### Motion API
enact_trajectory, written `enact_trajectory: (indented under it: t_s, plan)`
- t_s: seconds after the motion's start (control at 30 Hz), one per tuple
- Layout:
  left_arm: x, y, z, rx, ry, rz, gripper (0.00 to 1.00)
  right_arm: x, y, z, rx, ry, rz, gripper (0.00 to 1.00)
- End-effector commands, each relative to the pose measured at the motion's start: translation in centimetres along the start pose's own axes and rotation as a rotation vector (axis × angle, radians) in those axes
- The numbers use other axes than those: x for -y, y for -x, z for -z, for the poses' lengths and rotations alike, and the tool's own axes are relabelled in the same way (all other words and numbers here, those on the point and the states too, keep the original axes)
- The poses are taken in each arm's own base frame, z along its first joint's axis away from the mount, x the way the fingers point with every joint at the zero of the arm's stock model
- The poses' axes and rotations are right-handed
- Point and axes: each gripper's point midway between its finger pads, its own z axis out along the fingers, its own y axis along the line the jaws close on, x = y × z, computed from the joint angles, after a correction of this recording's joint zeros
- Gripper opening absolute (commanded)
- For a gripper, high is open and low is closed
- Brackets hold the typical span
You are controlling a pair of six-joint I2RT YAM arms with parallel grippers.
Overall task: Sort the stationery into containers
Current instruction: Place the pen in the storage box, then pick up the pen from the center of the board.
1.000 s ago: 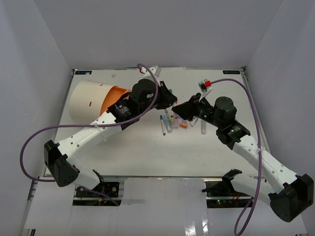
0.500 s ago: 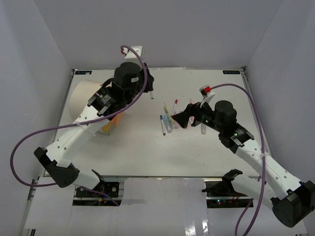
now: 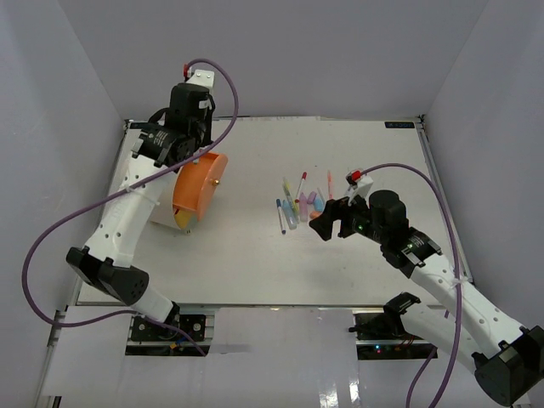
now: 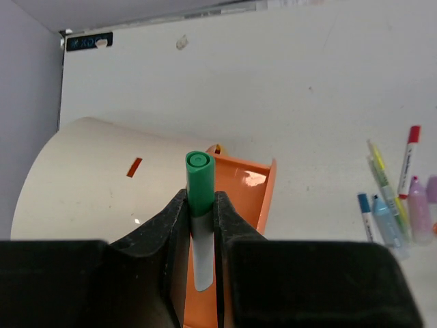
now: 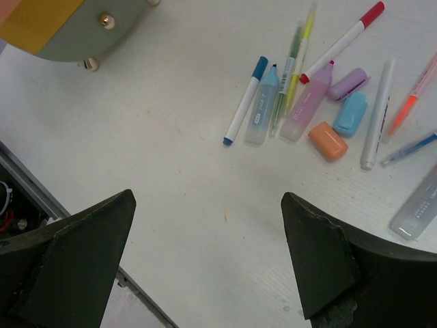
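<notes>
2 white arms (image 3: 119,223), purple cables (image 3: 24,268), black left hand (image 4: 200,205), seemingly black right hand (image 5: 208,201).

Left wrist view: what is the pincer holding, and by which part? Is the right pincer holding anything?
The left pincer grips a green-capped pen where the cap meets the white barrel. The right pincer is open and holds nothing.

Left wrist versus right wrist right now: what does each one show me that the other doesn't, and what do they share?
Only the left wrist: the green-capped pen clamped between the fingers of the left gripper, with the cream wall of the container beyond it. Only the right wrist: the right gripper open and empty, the orange block, the blue block and the container's brass knobs. Both: the container itself, plus the red-capped pen and blue-capped pen lying on the table.
</notes>
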Motion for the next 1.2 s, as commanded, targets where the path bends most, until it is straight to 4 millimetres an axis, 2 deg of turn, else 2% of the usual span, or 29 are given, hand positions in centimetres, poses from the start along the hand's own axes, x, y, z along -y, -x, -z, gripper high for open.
enact_trajectory:
  t_s: [0.0, 0.1, 0.2, 0.33, 0.5, 0.6, 0.63, 0.8, 0.87, 0.9, 0.93, 1.0, 1.03, 1.07, 1.13, 1.17]
  plan:
    - [-0.7, -2.9, -0.8, -0.102, -0.006, -0.058, 0.1, 0.7, -0.4, 0.4, 0.0, -0.035, 0.023, 0.93]
    - [-1.0, -5.2, -2.0, -0.177, 0.017, -0.068, 0.1, 1.2, -0.9, 0.4, -0.009, -0.057, 0.025, 0.93]
    - [-1.0, -6.7, -2.6, -0.22, 0.014, -0.063, 0.11, 1.8, -1.4, 0.3, -0.026, -0.084, 0.022, 0.93]
    - [-0.7, -7.7, -2.6, -0.248, -0.002, -0.063, 0.21, 2.7, -1.9, 0.1, -0.044, -0.13, 0.019, 0.94]
    - [-0.9, -8.0, -2.4, -0.248, 0.001, -0.058, 0.32, 3.7, -3.0, -0.3, -0.092, -0.173, 0.009, 0.95]
    - [-1.0, -7.5, -2.0, -0.232, 0.0, -0.043, 0.39, 4.1, -3.8, -0.7, -0.131, -0.192, 0.005, 0.96]
    - [-1.0, -7.3, -1.8, -0.226, -0.001, -0.038, 0.41, 4.9, -3.7, -0.7, -0.137, -0.233, 0.01, 0.96]
    - [-0.8, -5.1, -0.3, -0.162, -0.039, 0.011, 0.54, 5.7, -3.7, -1.3, -0.172, -0.277, 0.021, 0.99]
    - [-0.6, -4.1, 0.3, -0.135, -0.067, 0.037, 0.6, 6.7, -3.8, -1.6, -0.192, -0.33, 0.031, 1.0]
    - [-0.7, -3.3, 1.2, -0.106, -0.077, 0.053, 0.63, 7.0, -3.8, -1.7, -0.199, -0.349, 0.037, 0.95]
    - [-0.6, -2.7, 1.6, -0.088, -0.087, 0.071, 0.71, 7.7, -4.1, -2.0, -0.223, -0.379, 0.047, 0.88]
    - [-0.5, -1.7, 2.7, -0.047, -0.117, 0.1, 0.78, 8.2, -4.1, -2.4, -0.239, -0.404, 0.054, 0.84]
    - [-0.7, -1.1, 3.9, -0.013, -0.13, 0.129, 0.82, 8.9, -4.6, -2.8, -0.266, -0.43, 0.055, 0.81]
    - [-0.7, -0.5, 4.5, 0.022, -0.143, 0.149, 0.91, 9.1, -4.6, -3.0, -0.275, -0.439, 0.054, 0.74]
    - [-0.8, -0.4, 6.4, 0.068, -0.183, 0.18, 0.96, 9.8, -4.7, -3.8, -0.305, -0.46, 0.071, 0.68]
    - [-0.6, 0.1, 7.0, 0.102, -0.213, 0.207, 0.97, 9.8, -3.9, -4.3, -0.296, -0.463, 0.081, 0.62]
